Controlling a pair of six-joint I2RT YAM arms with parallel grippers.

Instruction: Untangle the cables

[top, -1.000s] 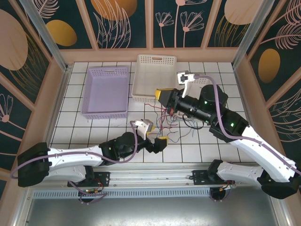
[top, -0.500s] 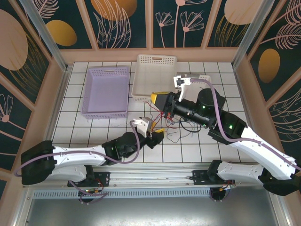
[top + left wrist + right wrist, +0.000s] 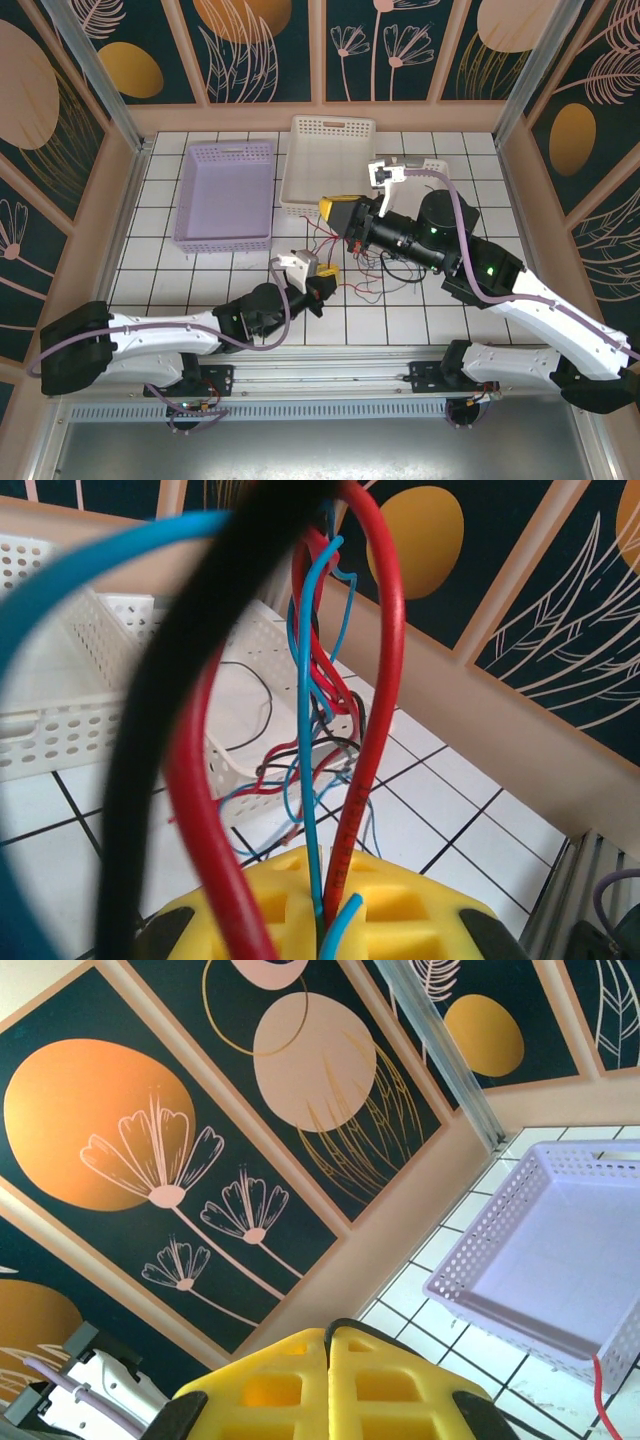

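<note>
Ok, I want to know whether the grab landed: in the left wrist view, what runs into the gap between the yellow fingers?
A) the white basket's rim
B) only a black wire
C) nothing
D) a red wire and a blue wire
D: a red wire and a blue wire run down into the slit between the left gripper's shut yellow fingers.
</note>
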